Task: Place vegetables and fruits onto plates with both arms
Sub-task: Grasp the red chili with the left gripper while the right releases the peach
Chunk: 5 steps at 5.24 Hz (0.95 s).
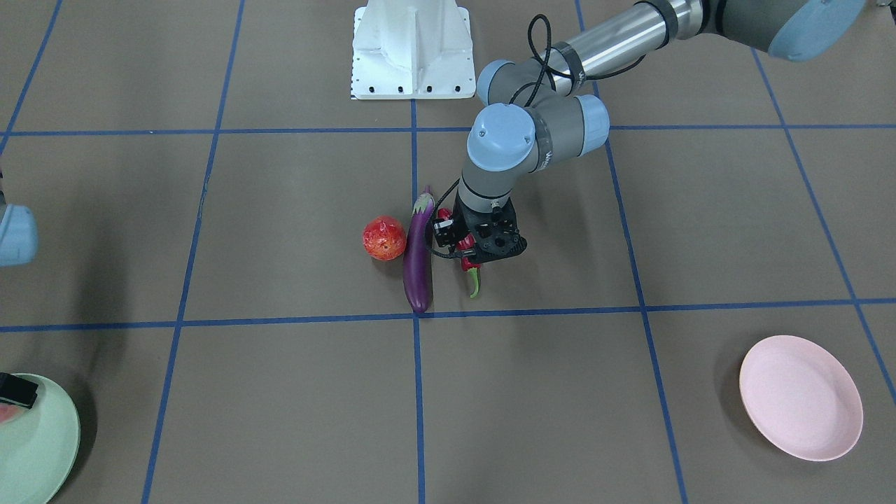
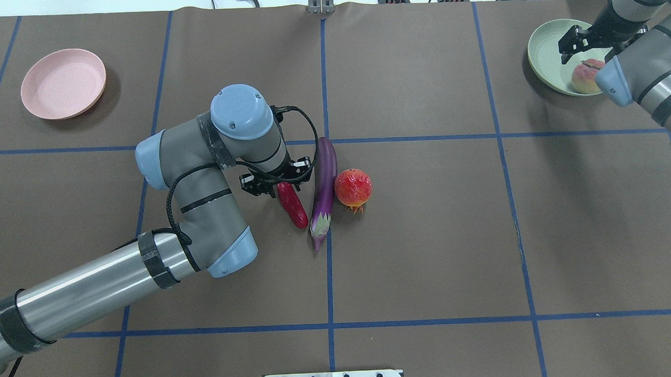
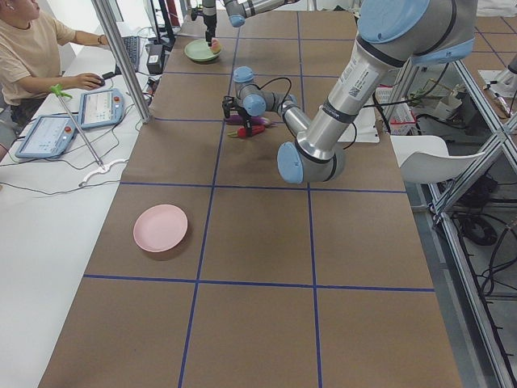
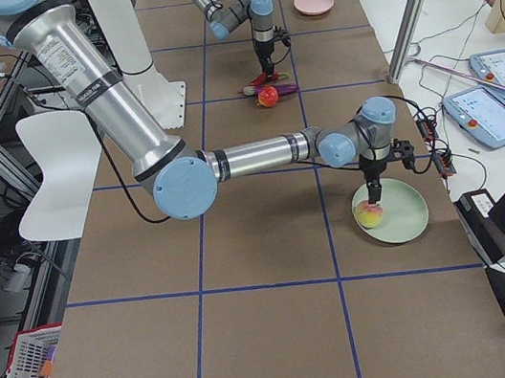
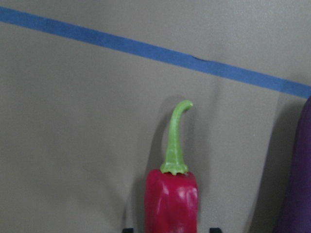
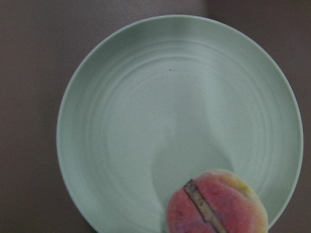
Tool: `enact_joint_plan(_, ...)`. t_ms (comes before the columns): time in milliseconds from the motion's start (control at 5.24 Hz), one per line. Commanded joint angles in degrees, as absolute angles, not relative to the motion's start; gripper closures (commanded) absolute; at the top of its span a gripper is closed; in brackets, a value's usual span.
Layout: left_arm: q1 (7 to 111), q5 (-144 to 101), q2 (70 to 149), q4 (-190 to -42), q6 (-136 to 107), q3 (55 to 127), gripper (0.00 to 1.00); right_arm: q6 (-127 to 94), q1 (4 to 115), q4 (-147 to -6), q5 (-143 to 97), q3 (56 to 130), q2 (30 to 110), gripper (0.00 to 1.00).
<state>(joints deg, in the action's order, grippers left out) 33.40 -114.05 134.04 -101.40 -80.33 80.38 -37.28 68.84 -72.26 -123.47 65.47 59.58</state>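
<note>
1. Our left hand (image 2: 279, 177) is down low over the chili pepper (image 2: 295, 208). Its fingers are spread, one on either side of the red body. On the wrist cam we can see a bit of a gap on both sides, so it's straddling the chili, not squeezing it.
2. The chili pepper itself lies flat on the counter (image 2: 426, 235), with its curly green stem pointing away from the robot.
3. Just beside it on the robot's right is the eggplant (image 2: 324, 178). It's stretched out along a blue tape line (image 2: 329, 278), pale green cap end toward the robot.
4. The pomegranate (image 2: 353, 188) is on the other side of the eggplant, right up against it. We honestly can't tell if the two touch.
5. Our right hand (image 2: 575, 39) hangs over the mint green plate (image 2: 548, 52) in the far right corner. The fingers look apart and there's nothing in them.
6. The peach (image 2: 584, 78) sits on that plate, near the rim on the robot's side, crease facing up.
7. The pink plate (image 2: 63, 83) is way over at the far left, well apart from everything else.
</note>
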Motion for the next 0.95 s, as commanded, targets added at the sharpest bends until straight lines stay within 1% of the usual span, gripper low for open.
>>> enact_joint_plan(0,37.8,-114.9,131.7,-100.1,-79.8,86.3,1.0,-53.1,62.9,-71.5,-126.0,76.1,62.1,0.0)
enact_joint_plan(191,40.1,-115.3,126.7,-99.2,-76.8,90.3,1.0,-66.9,55.0,-71.4,-123.4,82.3,62.2,0.0)
enact_joint_plan(382,43.9,-115.4,121.4,-99.1,-70.1,92.4,1.0,-76.5,48.3,-71.4,-118.8,87.1,62.0,0.0)
enact_joint_plan(573,50.6,-115.1,119.4,-98.8,-58.7,90.4,1.0,-83.4,43.2,-71.4,-115.0,90.5,61.5,0.0)
enact_joint_plan(763,55.4,-115.0,119.6,-99.7,-55.8,81.3,1.0,-88.1,39.3,-71.4,-111.7,93.1,61.3,0.0)
